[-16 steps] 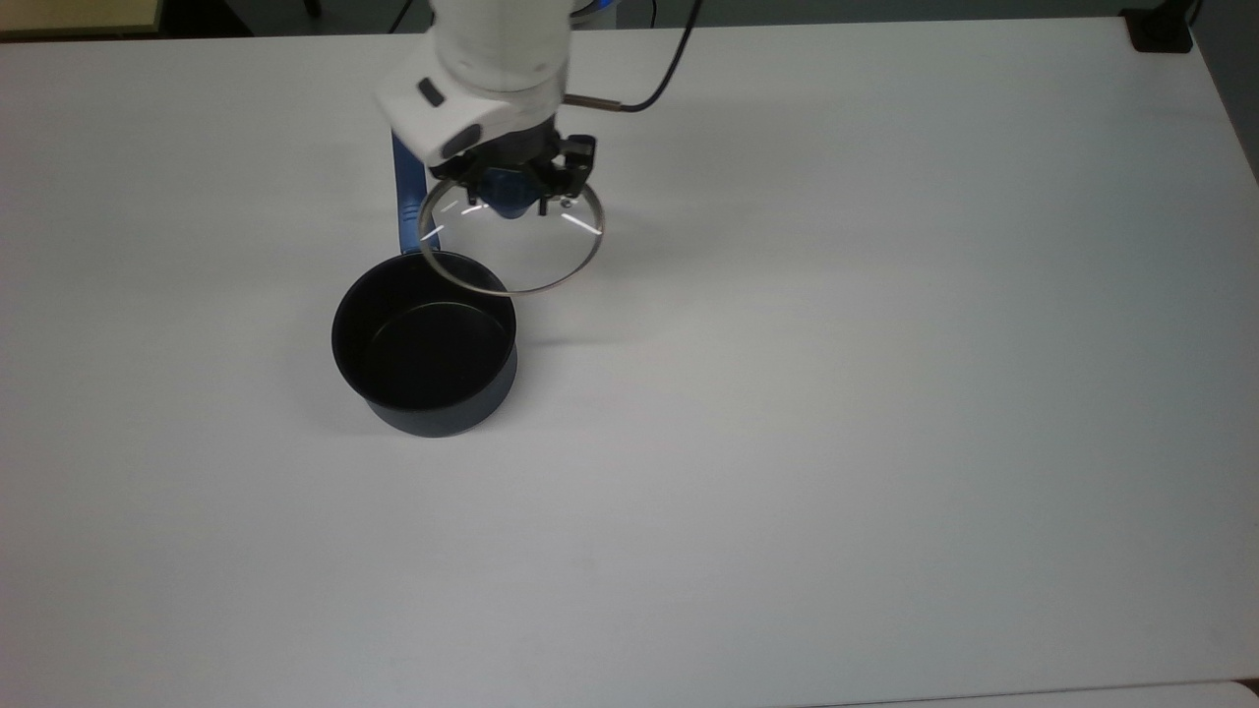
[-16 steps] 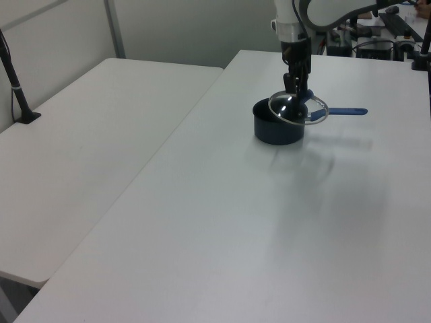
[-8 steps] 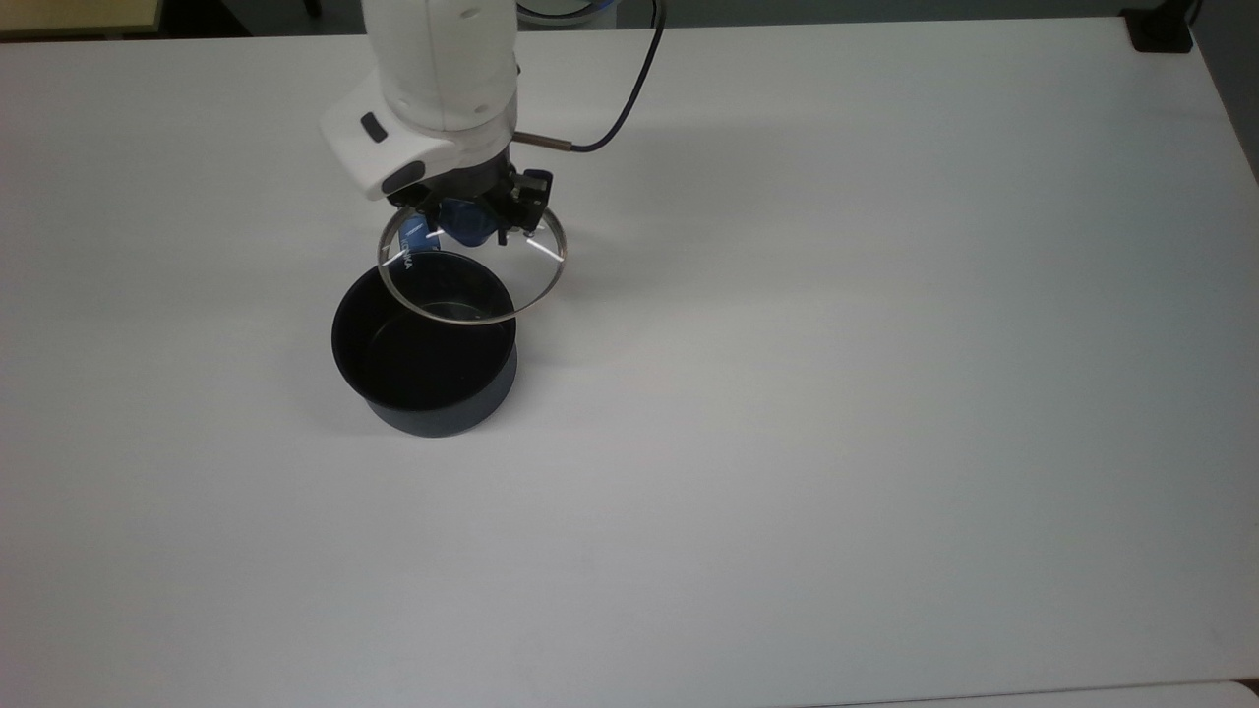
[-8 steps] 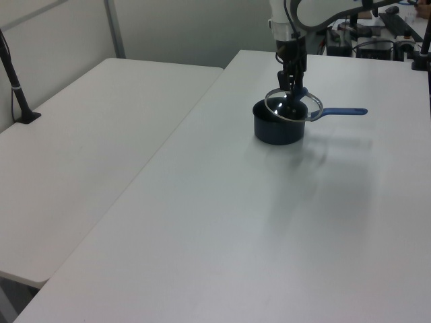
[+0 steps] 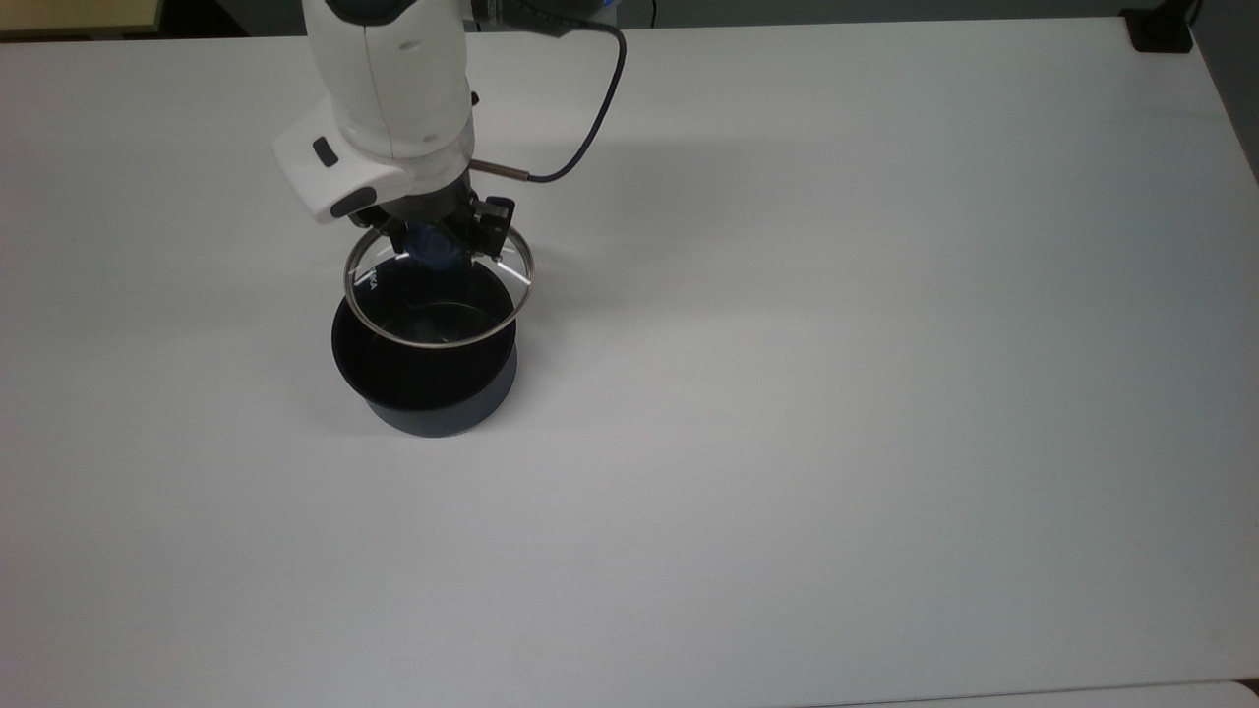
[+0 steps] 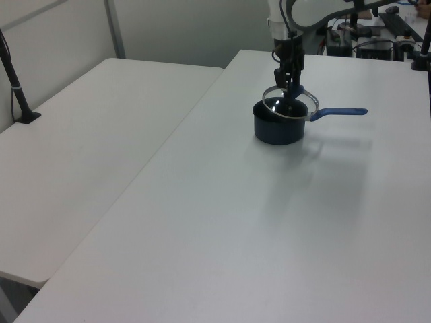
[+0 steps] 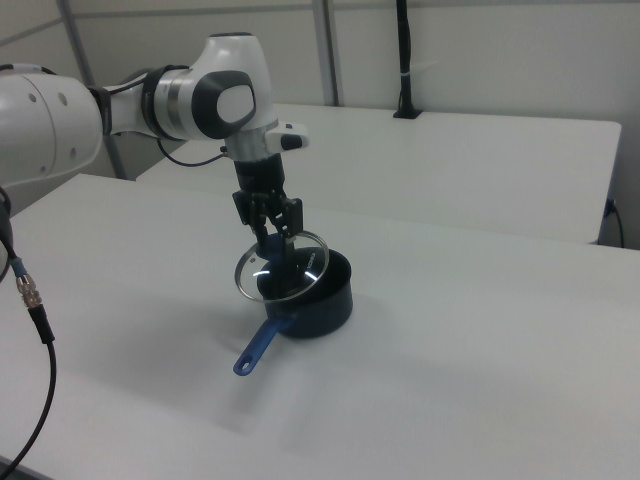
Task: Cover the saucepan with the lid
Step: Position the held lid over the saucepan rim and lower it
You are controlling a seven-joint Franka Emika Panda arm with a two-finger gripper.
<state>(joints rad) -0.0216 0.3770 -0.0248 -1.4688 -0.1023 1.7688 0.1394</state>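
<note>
One saucepan (image 7: 318, 297) points its handle toward the right view's lower left; fingers (image 7: 277, 232) clamp the lid (image 7: 284, 270) knob.

I work in a lab or office-style room: my white table (image 6: 202, 222) is bare and wide, a second white table (image 6: 81, 134) stands just beside it on the left view's left, plain partition walls (image 7: 480, 50) rise at the far side, and cables and electronics (image 6: 377, 40) clutter the far end.
</note>
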